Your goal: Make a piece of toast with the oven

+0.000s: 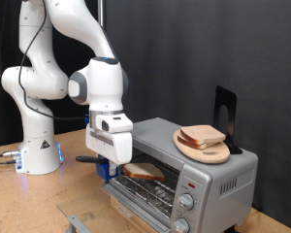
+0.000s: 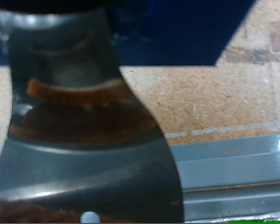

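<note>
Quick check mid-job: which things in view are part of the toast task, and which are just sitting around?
Part of the job:
- toast, lying on the rack inside the oven
- oven, door open
- gripper, low at the open door beside the toast

Just sitting around:
- stacked bread slices on a wooden plate on the oven's top
- black stand behind them

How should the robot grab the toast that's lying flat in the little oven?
Probably from beneath, with the spatula in the gripper, coming in from the open front of the oven, towards the exterior view's bottom left. The piece of toast lies flat, so the spatula can slide under it, and the oven's roof blocks a reach from above. The gripper hangs at that side.
</note>
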`<state>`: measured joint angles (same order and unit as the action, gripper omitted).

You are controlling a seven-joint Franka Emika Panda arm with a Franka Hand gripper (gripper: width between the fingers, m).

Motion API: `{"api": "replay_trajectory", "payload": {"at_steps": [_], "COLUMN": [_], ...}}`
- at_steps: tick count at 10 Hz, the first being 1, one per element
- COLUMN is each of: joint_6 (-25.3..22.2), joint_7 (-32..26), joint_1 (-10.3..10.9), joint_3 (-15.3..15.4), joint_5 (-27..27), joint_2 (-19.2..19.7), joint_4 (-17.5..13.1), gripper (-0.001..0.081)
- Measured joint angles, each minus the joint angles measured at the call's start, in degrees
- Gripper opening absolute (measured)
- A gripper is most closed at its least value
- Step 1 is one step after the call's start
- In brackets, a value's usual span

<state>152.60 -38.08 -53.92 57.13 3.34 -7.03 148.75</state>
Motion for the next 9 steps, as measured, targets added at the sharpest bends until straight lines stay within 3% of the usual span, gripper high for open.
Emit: {"api": "replay_trajectory", "payload": {"at_steps": [6, 9], "joint_6": [-3.64, -5.04], "joint_7": [-6.09, -13.77], "joint_1": [-5.42, -7.81], "joint_3": [-7.88, -12.13], "joint_5": [0.21, 3.8], "joint_2": [0.78, 2.26], "joint_4": [-0.67, -2.52], "gripper": [0.0393, 0.0393]}}
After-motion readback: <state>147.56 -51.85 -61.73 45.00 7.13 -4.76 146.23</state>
